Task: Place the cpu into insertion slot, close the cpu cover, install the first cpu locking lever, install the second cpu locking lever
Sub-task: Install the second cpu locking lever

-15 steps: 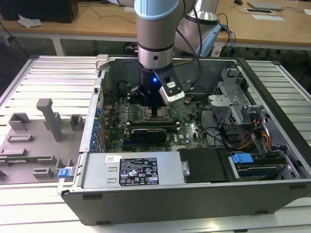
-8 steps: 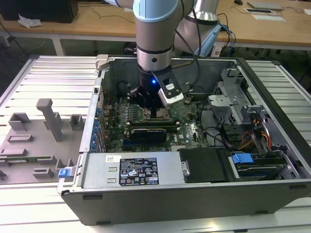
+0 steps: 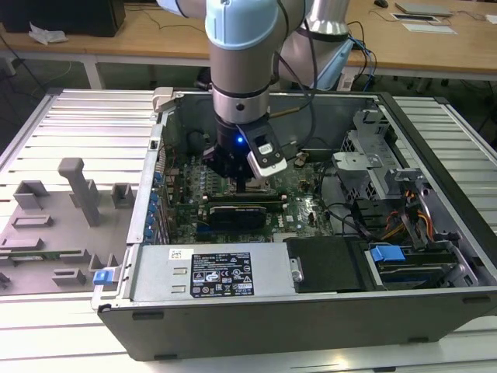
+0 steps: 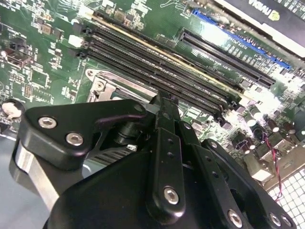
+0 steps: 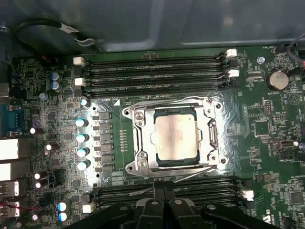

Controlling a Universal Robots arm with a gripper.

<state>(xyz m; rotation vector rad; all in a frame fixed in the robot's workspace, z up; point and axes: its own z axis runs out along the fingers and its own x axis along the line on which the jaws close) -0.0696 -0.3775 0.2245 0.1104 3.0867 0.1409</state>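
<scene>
In the first wrist view the cpu point(image 5: 175, 138) lies flat in the insertion slot point(image 5: 131, 166), its pale metal top showing through the window of the cpu cover point(image 5: 143, 139), which is down over it. Thin wire locking levers run along two opposite sides of the socket, one point(image 5: 167, 102) by the memory slots and one point(image 5: 193, 173) on the side nearer my gripper point(image 5: 164, 200). My gripper is shut with nothing in it, set back from the socket. In the second wrist view my gripper point(image 4: 164, 101) hovers by a corner of the socket point(image 4: 101, 85). In the exterior view it point(image 3: 243, 186) is low inside the case.
The green motherboard point(image 5: 267, 143) carries black memory slots point(image 5: 152, 71) on both sides of the socket and a row of capacitors point(image 5: 82, 138). A graphics card point(image 3: 241, 211) lies close to the gripper. Metal case walls point(image 3: 435, 124), a drive cage point(image 3: 373, 148) and cables point(image 3: 404, 217) surround the board.
</scene>
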